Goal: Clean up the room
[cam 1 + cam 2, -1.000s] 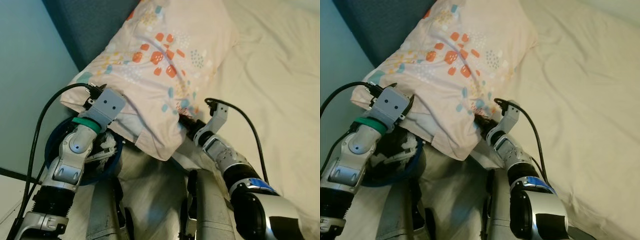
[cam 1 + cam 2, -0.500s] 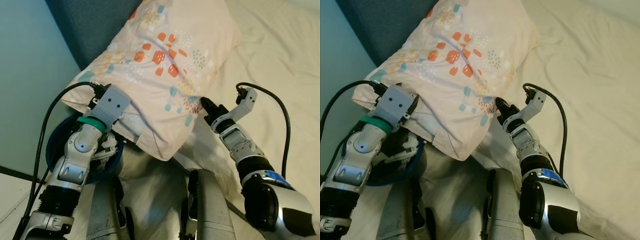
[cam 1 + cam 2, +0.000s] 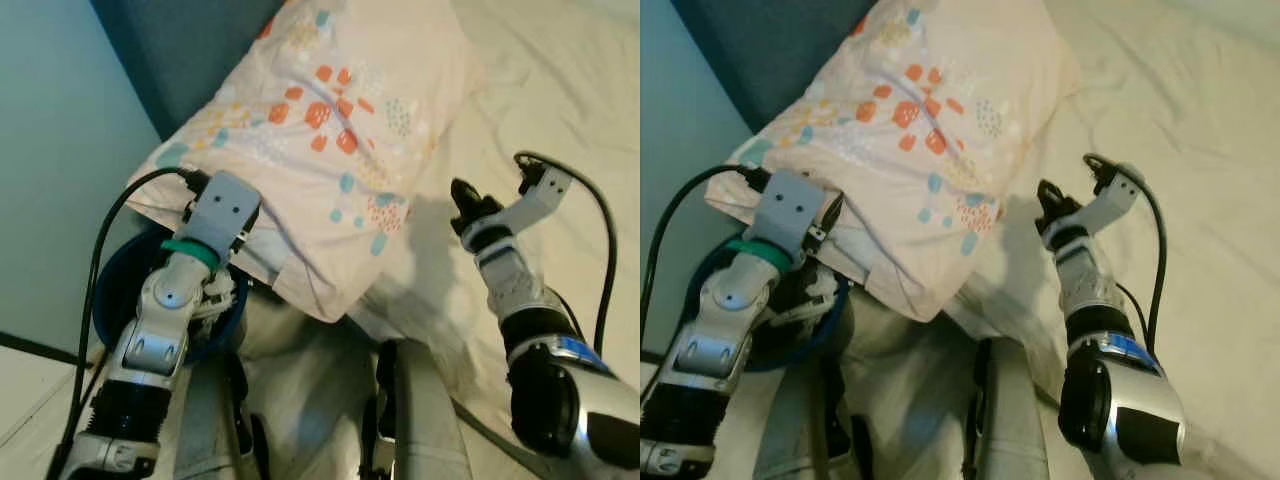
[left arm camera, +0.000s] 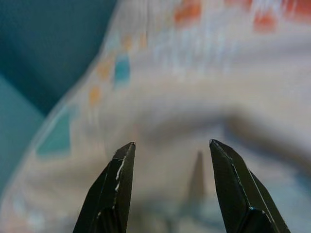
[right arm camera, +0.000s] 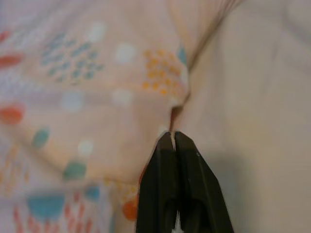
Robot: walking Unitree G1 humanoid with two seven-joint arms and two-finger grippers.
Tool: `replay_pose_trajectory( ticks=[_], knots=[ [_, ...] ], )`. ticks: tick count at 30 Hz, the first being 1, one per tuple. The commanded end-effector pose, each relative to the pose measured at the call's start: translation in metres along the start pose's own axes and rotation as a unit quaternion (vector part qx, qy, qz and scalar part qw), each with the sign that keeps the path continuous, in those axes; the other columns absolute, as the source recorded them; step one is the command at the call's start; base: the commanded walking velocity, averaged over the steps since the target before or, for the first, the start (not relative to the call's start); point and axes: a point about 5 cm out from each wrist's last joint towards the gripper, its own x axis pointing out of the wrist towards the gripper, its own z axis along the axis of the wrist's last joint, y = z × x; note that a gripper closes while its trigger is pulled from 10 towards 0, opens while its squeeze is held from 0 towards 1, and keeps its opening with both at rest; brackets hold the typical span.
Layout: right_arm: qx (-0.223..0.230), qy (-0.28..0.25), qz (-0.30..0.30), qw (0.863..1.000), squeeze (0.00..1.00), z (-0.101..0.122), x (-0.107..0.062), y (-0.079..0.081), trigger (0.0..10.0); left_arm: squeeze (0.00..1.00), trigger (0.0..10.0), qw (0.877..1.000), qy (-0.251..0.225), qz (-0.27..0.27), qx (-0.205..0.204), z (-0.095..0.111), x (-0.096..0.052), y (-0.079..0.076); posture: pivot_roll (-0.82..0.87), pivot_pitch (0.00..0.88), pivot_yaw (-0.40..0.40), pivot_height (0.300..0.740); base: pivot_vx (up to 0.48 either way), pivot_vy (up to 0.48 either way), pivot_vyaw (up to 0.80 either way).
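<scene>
The robot's grey legs (image 3: 410, 420) are seen nearest, at the edge of the bed (image 3: 560, 90). Beside the left leg a blue bin (image 3: 115, 290) stands on the floor, holding crumpled white litter (image 3: 215, 292). The left gripper (image 4: 170, 184) is held at the pillow's near left corner, its fingers spread apart with nothing between them. The right gripper (image 5: 172, 145) is raised above the cream sheet (image 3: 1200, 200), just beside the pillow's right edge and apart from it; its fingers are pressed together and nothing is held. The patterned pillow (image 3: 330, 140) lies at the head of the bed, its near corner overhanging the mattress edge, its long left side against the dark blue headboard (image 3: 190, 50).
</scene>
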Motion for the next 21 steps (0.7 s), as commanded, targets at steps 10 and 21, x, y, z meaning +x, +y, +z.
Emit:
replay_pose_trajectory(
  ticks=[10, 21],
  knots=[
    [-0.045, 0.002, 0.012, 0.999, 0.00, -0.028, -0.036, 0.013, 10.0, 0.00, 10.0, 0.976, 0.154, -0.123, 0.095, -0.055, -0.012, -0.022, -0.06, 0.214, 0.071, 0.565, 0.000, 0.000, 0.00],
    [-0.091, -0.075, 0.067, 0.991, 0.00, 0.011, -0.045, 0.047, 10.0, 0.00, 10.0, 0.979, 0.152, -0.070, 0.117, -0.045, 0.051, -0.049, -0.14, 0.277, 0.106, 0.565, 0.000, 0.000, 0.00]
  ],
)
